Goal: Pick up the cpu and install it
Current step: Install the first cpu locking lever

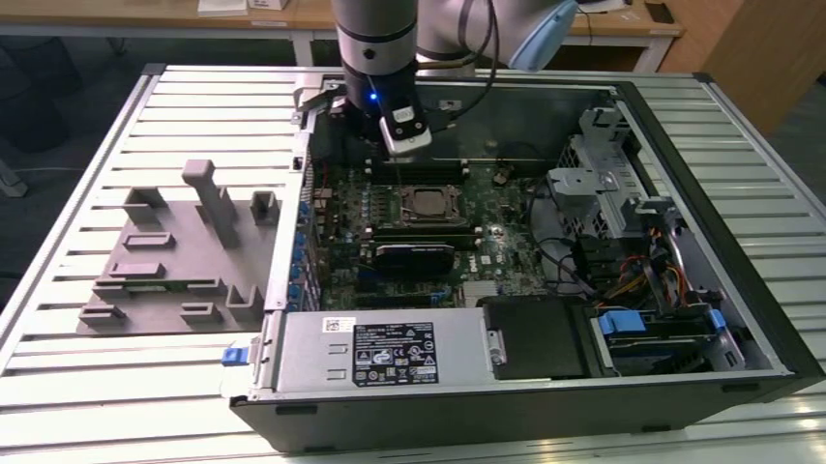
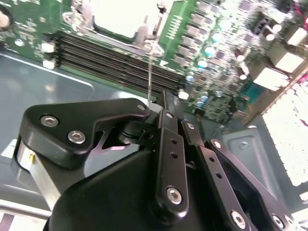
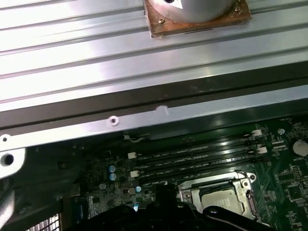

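The cpu (image 1: pixel 424 203) lies flat in the square metal socket on the motherboard, its silvery top showing in both wrist views (image 3: pixel 220 200) (image 2: pixel 120 17). My gripper (image 1: pixel 408 145) hangs just behind the socket, inside the open computer case. In the second wrist view a thin metal socket lever (image 2: pixel 150 72) rises from the socket's edge to the gripper (image 2: pixel 151 103), whose black fingers are closed together on its end. The socket frame (image 3: pixel 244 185) surrounds the chip.
A grey tray (image 1: pixel 155 280) with upright holders sits on the slatted table at the exterior view's left. Memory slots (image 3: pixel 192 161) lie beside the socket. A black card (image 1: pixel 413 256), the power supply (image 1: pixel 374 353) and a drive cage (image 1: pixel 620 222) crowd the case.
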Tool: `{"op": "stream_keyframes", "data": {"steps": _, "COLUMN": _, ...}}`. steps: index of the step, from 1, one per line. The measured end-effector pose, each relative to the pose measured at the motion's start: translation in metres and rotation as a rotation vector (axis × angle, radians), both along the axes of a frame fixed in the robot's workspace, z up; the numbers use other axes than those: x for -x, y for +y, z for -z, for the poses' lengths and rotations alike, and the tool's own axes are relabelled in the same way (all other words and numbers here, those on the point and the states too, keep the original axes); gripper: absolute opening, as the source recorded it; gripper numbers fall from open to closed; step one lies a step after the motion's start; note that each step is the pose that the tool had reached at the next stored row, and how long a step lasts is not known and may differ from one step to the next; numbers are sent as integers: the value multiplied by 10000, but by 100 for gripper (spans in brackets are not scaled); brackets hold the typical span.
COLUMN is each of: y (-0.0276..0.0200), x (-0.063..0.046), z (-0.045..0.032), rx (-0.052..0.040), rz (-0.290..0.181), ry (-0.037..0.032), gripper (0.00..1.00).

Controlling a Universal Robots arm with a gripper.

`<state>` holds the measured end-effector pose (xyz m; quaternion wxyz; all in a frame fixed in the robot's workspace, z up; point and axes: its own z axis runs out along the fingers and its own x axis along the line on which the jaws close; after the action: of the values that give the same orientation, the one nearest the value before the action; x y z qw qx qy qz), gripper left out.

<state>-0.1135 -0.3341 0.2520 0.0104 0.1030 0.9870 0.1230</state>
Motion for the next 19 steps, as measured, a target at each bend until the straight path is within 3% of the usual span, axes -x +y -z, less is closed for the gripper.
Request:
{"op": "stream_keyframes", "data": {"steps": 10, "y": 0, "x": -325, "z": 0, "rx": 5, "rz": 0, "ry": 0, "gripper": 11}}
{"op": "stream_keyframes", "data": {"steps": 19, "y": 0, "x": -348, "z": 2, "rx": 20, "rz": 77, "ry": 0, "gripper": 11}}
